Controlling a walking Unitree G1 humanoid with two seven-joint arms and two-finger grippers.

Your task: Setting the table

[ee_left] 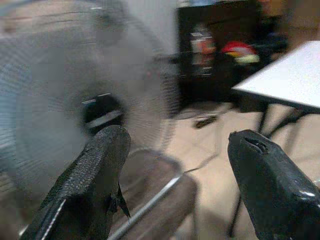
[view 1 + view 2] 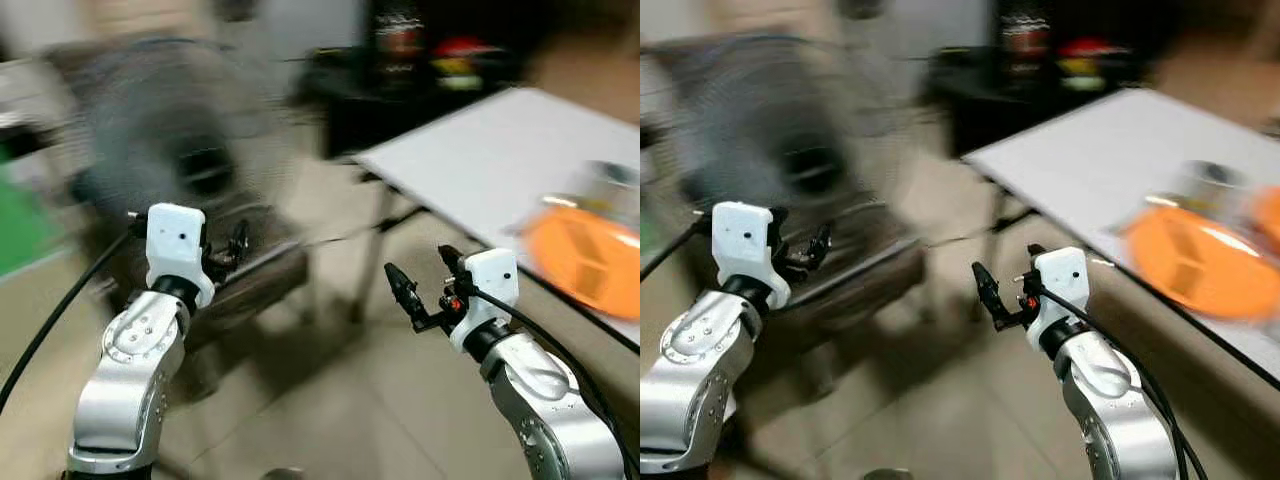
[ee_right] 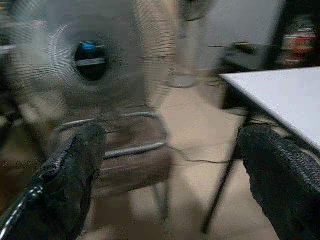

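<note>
orange plate (image 2: pixel 588 262) sits right edge of frame on white surface (image 2: pixel 500 160), blurred. your right hand (image 2: pixel 424 285) nearer it, fingers apart, empty; plate lies to its right. left hand (image 2: pixel 232 248) mid-left, fingers apart, facing fan (image 2: pixel 180 150).

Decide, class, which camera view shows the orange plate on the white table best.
The right eye view: the orange plate lies almost whole, though blurred, on the white table. The left eye view cuts it at the frame's edge; the wrist views show table, not plate.
</note>
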